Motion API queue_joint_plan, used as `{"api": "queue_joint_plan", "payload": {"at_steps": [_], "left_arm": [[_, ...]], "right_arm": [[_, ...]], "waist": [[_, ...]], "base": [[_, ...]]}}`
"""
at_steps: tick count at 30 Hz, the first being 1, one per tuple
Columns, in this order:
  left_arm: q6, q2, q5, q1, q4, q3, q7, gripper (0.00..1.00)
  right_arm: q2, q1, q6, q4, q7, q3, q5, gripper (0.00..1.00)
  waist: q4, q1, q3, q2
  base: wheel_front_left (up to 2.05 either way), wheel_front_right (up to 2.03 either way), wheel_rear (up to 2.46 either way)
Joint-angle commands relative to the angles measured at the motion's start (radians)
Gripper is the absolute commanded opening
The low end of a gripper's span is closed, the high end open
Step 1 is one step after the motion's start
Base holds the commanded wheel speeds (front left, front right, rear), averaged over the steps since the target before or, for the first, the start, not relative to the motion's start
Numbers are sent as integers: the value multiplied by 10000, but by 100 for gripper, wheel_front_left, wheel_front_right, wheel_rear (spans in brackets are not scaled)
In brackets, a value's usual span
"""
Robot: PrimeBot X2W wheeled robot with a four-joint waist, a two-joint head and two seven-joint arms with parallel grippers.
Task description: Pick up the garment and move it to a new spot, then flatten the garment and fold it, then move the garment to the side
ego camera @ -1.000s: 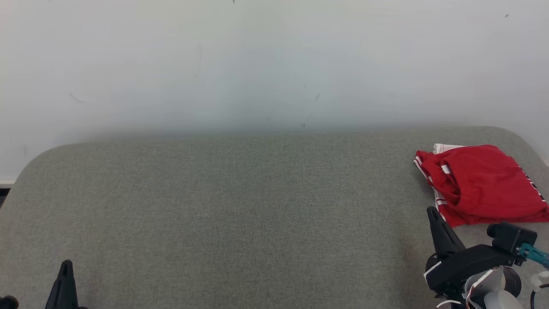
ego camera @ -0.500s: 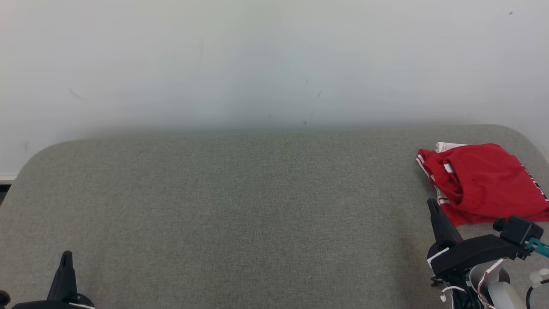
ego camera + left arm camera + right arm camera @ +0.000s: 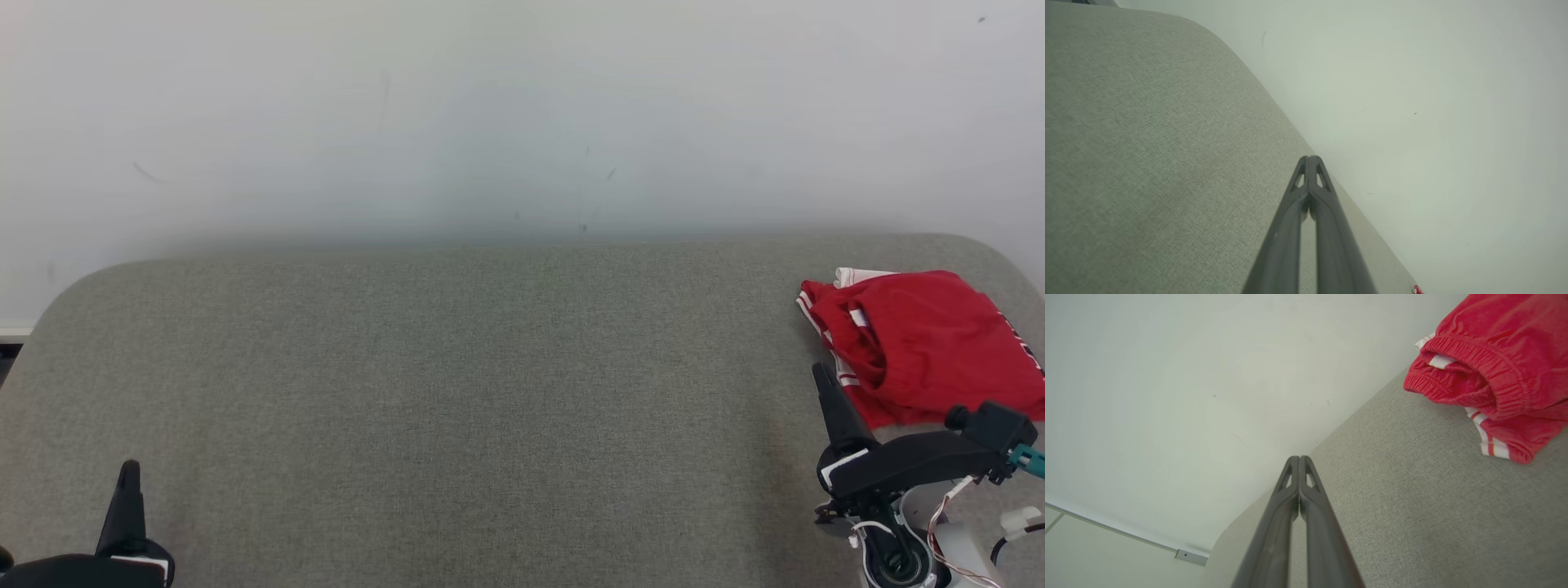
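A grey fabric-topped desk (image 3: pixel 457 392) stands against a plain white wall (image 3: pixel 490 114). The right gripper (image 3: pixel 820 371) is clenched on nothing, its fingers pressed together. It hovers over the near right of the desk, just beside the garment's near-left corner but apart from it. The left gripper (image 3: pixel 128 474) is likewise clenched and empty at the near left, well apart from everything.

The garment (image 3: pixel 922 343), red with an elastic waistband and white-striped hems, lies in a loose folded bundle at the far right of the desk. It looks folded and set aside, so the step in hand is probably the clean finish. The right gripper should draw back toward the near edge, lifting a little first. Its tip must keep off the striped hem, since one snag would drag the top layer and undo the fold. The bundle is soft and its layers look free to slide.

Lettering runs along the garment's right edge, too small to read. No brand or label can be made out.
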Motion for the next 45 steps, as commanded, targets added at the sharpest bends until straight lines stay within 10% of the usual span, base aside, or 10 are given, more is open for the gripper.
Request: {"api": "queue_joint_plan", "payload": {"at_steps": [1,45], "left_arm": [[-82,37,-310,-315,-20,131,59,0],[-872,-724,-4050,-1454,945,952,876,0]], "right_arm": [[-32,-333,0,-47,31,-15,306,0],[12,-1181,-2,682,580,-17,4412,0]], "waist": [[6,-1,10,0],[151,-1,304,0]], "base": [[0,0,0],[0,0,0]]}}
